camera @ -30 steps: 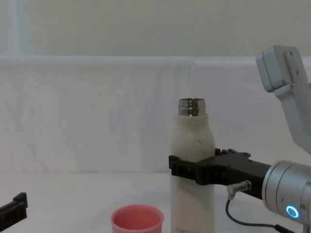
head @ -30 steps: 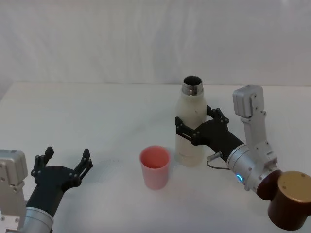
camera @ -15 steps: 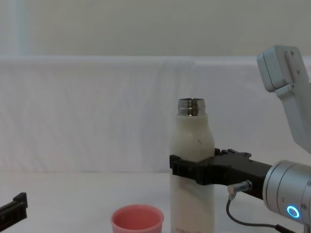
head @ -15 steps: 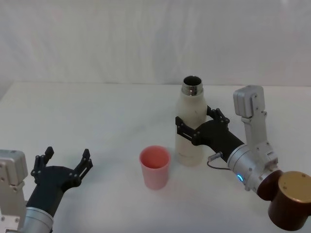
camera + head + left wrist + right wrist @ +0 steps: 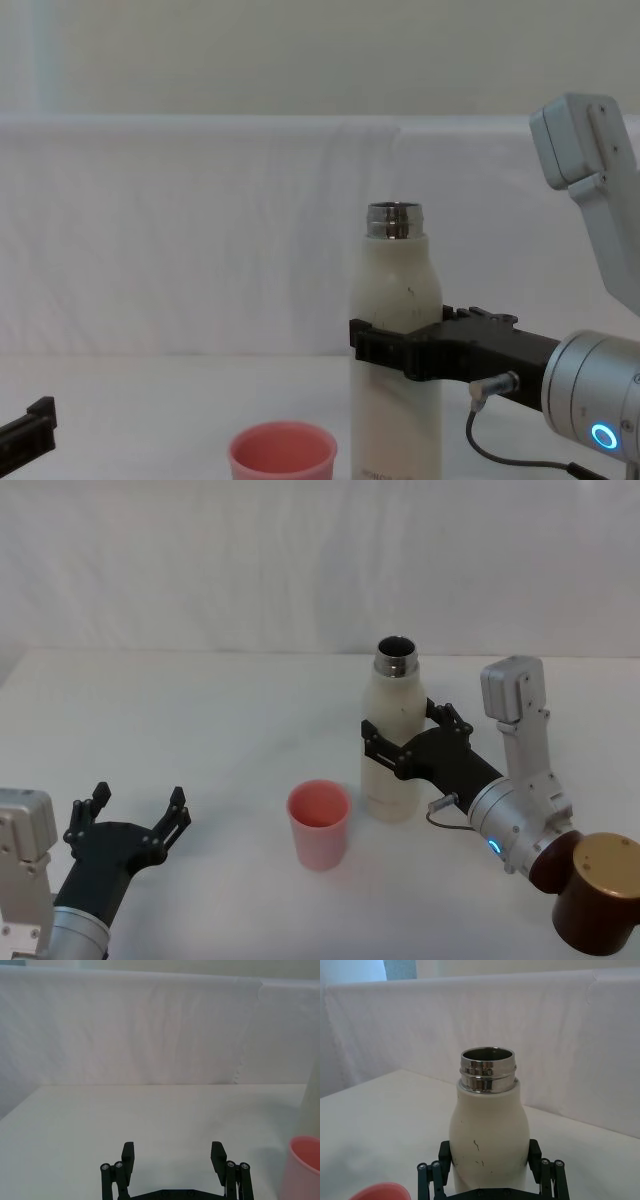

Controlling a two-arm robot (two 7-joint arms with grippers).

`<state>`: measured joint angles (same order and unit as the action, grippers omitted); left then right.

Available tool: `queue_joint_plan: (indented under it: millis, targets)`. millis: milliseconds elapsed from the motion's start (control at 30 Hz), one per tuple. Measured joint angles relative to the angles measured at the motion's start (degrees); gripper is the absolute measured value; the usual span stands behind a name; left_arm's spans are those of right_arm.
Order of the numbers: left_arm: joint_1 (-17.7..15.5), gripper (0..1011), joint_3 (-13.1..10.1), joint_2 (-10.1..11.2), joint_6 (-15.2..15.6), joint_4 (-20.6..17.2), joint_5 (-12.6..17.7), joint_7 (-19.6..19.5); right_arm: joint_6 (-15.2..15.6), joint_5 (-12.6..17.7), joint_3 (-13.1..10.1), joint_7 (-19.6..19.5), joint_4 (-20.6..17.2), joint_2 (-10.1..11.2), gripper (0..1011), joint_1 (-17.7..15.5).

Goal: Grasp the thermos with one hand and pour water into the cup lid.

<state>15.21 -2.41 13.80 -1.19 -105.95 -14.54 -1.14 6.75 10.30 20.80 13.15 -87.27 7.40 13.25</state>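
Thermos (image 5: 394, 730) stands upright, neck uncapped, the right gripper (image 5: 400, 742) clamped round its middle for a balanced tilt. Cup lid (image 5: 319, 824) waits just beside the thermos, mouth up; the left gripper (image 5: 132, 820) sits spread wide, well apart.

No readable text, brand, number or sign recorded in any view. The thermos (image 5: 395, 350) carries a faint line of pale lettering near its base, at the lower edge of the chest view; it may be a brand mark, but the characters cannot be made out. Dark specks on the thermos body in the right wrist view are blemishes, not print. The cup lid (image 5: 319, 823) is plain pink, unmarked.
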Motion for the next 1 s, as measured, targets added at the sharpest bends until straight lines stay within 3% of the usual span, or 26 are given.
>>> queue_joint_plan:
  millis: [1000]
  targets:
    - [0.0,1001,0.0,0.0,0.0,0.0,0.0,0.0,-0.21,-0.14,0.07,0.0,-0.12,0.05,946,-0.02]
